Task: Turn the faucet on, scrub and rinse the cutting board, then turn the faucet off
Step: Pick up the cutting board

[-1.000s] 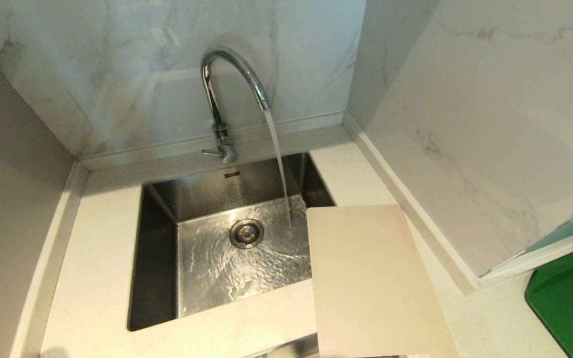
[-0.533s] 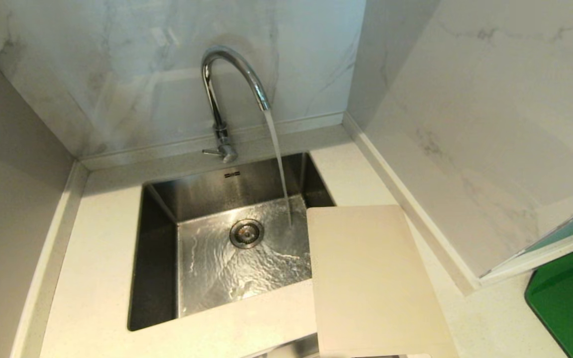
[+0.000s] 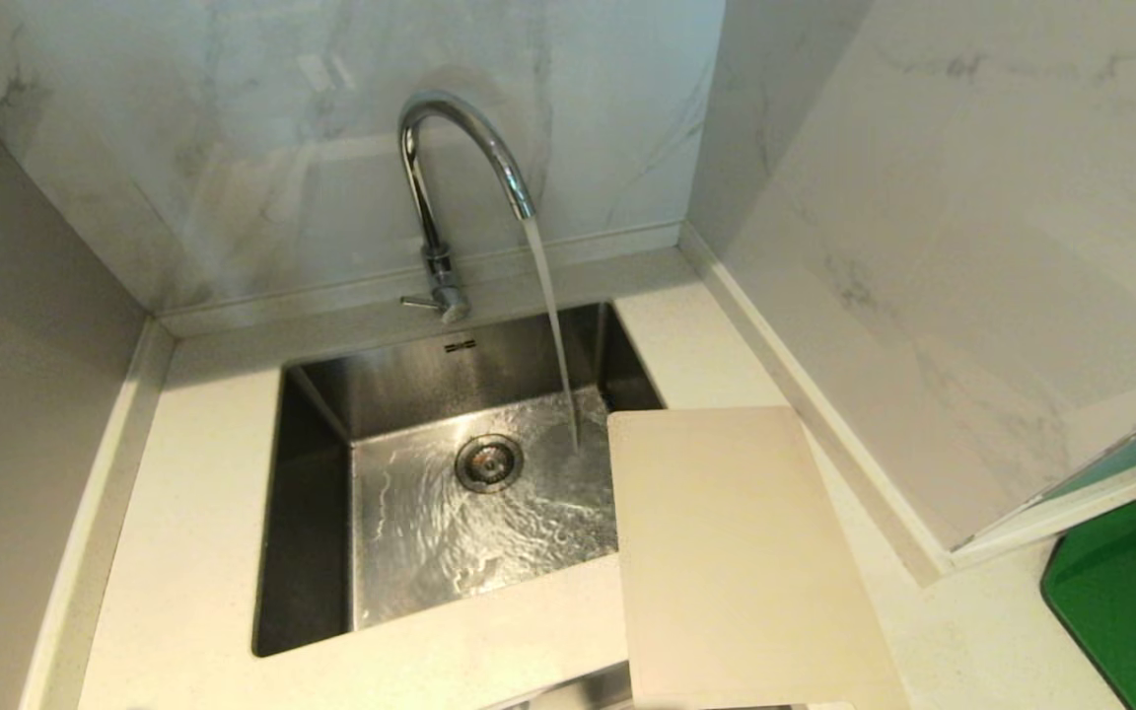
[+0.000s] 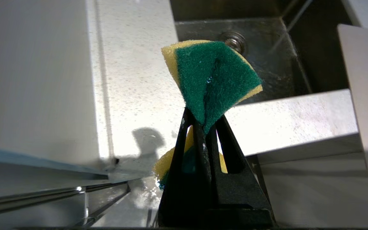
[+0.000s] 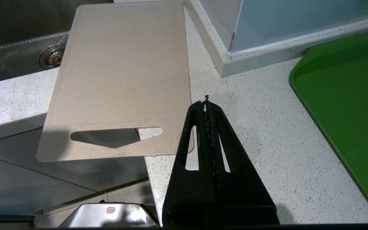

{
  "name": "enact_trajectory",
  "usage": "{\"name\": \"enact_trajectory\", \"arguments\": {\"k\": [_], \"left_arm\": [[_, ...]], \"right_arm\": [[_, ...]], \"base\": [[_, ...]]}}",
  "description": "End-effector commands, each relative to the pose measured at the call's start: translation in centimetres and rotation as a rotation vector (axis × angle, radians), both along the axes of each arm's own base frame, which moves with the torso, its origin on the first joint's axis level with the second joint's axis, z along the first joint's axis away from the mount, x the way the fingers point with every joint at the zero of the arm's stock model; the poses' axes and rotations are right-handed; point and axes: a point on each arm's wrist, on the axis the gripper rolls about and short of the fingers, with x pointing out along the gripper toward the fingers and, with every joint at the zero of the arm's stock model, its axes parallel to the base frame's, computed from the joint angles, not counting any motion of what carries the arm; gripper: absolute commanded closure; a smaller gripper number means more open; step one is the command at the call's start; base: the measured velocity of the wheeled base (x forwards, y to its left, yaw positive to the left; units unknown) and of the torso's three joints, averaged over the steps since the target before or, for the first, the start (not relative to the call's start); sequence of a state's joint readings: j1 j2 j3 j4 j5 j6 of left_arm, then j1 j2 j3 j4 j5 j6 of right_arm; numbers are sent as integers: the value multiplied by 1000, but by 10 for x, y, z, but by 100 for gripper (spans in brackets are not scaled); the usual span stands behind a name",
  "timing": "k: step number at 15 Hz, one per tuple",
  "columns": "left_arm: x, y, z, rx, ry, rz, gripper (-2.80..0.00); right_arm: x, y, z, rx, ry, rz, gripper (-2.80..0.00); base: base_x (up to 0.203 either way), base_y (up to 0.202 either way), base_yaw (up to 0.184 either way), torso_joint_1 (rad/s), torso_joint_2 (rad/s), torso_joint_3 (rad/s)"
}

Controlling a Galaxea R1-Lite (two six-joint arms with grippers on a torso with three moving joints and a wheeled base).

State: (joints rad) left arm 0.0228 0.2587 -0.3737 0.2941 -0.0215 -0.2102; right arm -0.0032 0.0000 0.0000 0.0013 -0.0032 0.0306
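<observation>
The tall shiny chrome gooseneck faucet (image 3: 450, 187) stands at the far edge of the square stainless-steel sink (image 3: 312, 552), its small side lever at the base pointing left. A stream of water (image 3: 553, 325) runs from the curved spout and lands on the sink floor just right of the round metal drain (image 3: 488, 461), rippling across the basin.

The large thin beige-cream rectangular cutting board (image 3: 736, 562) lies flat on the white speckled stone desk (image 3: 183, 513) at the sink's right side. Its far left corner juts over the basin near where the water falls, and its near end, with the elongated handle slot, overhangs the desk's near edge. It is dry-looking and no gripper touches it.

The left gripper (image 4: 203, 123) does not show in the head view; its wrist view places it at the near edge of the desk, left of the sink, with its black fingers (image 4: 196, 140) clamped on a folded yellow sponge with a green scouring face (image 4: 211, 80), which pokes out beyond the tips.

The right gripper (image 5: 206, 103) hangs over the desk at the near right, just beside the board's handle end, jaws pressed together and holding nothing. A dark green tray-like mat (image 5: 350, 92) lies on the desk to the right, well apart from the board.
</observation>
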Motion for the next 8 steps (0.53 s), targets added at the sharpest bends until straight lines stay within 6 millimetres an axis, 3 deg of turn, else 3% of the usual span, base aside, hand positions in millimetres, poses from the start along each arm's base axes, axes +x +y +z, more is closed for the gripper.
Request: {"name": "enact_trajectory", "arguments": {"k": [1,4,8], "left_arm": [[3,2,-13,1,36,-63,0],[5,1,-32,19,29,-54,0],[-3,1,-57,169,-74,-27,0]], "right_arm": [[0,0,0,0,-1,0,0],[0,0,0,0,0,0,0],[0,0,0,0,0,0,0]], "base": [[0,0,0,0,0,0],[0,0,0,0,0,0],[0,0,0,0,0,0]]}}
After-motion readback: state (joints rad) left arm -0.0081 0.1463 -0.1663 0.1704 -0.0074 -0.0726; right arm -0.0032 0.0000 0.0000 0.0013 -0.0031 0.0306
